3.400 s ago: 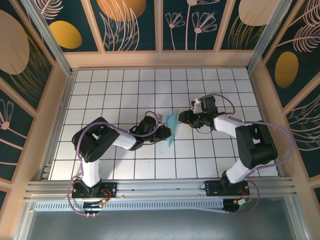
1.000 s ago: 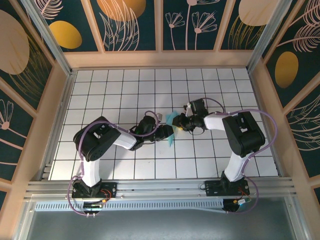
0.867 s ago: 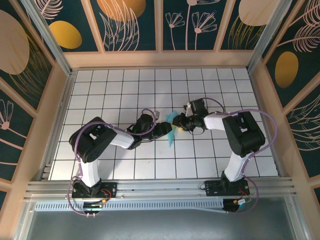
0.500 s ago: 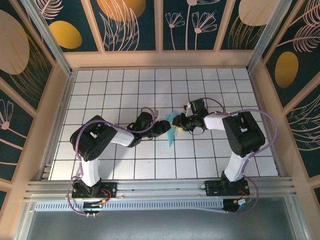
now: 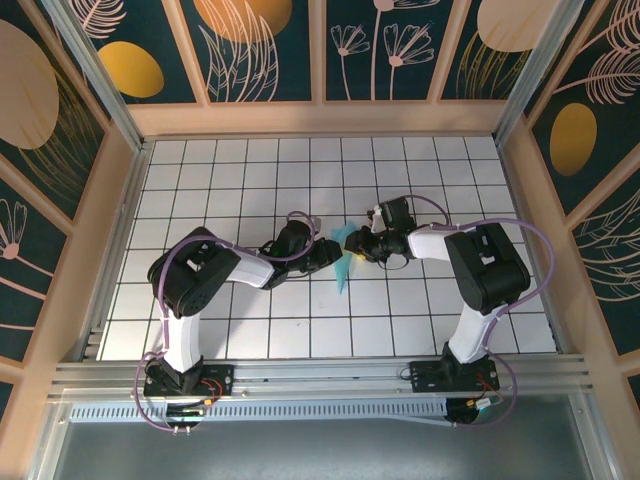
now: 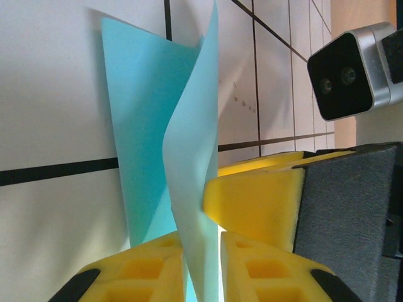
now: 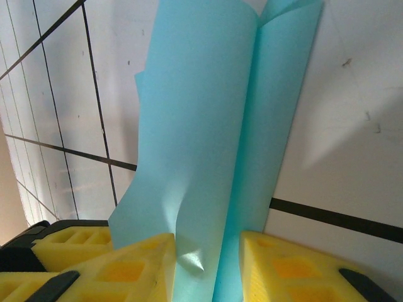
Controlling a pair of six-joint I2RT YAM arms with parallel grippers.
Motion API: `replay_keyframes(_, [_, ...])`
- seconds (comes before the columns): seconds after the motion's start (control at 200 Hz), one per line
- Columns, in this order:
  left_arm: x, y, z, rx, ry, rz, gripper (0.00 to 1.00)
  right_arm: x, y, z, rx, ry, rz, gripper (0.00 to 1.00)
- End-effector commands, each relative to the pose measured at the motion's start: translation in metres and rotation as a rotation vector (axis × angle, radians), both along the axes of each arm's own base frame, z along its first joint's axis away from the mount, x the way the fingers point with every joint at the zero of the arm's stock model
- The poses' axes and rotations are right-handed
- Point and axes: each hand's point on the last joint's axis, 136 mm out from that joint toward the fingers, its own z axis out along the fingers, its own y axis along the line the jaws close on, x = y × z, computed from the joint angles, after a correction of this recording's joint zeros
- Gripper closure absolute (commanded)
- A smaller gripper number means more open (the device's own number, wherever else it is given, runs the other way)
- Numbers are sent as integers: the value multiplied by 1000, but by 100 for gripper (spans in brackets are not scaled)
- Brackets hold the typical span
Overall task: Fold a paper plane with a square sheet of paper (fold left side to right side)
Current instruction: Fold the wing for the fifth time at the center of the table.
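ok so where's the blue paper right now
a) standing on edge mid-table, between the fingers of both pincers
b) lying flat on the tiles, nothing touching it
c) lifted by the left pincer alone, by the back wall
a: the blue paper stands on edge mid-table, between the part-open fingers of the left pincer and of the right pincer, which meet at it from opposite sides.

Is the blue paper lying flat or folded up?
Folded up: the sheet of paper shows two layers meeting along a crease, not one flat square.
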Motion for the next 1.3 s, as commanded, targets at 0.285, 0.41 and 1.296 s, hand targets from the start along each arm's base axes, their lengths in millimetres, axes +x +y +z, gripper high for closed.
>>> replay_keyframes(0.285, [6, 4, -16, 77, -10, 2, 84, -1, -5, -12, -71, 17, 1, 67])
replay_keyframes(0.41, [7, 2, -16, 81, -15, -5, 85, -1, -5, -12, -73, 18, 4, 67])
replay_keyframes(1.296, [2, 4, -46, 138, 40, -30, 91, 3, 4, 9, 1, -16, 9, 67])
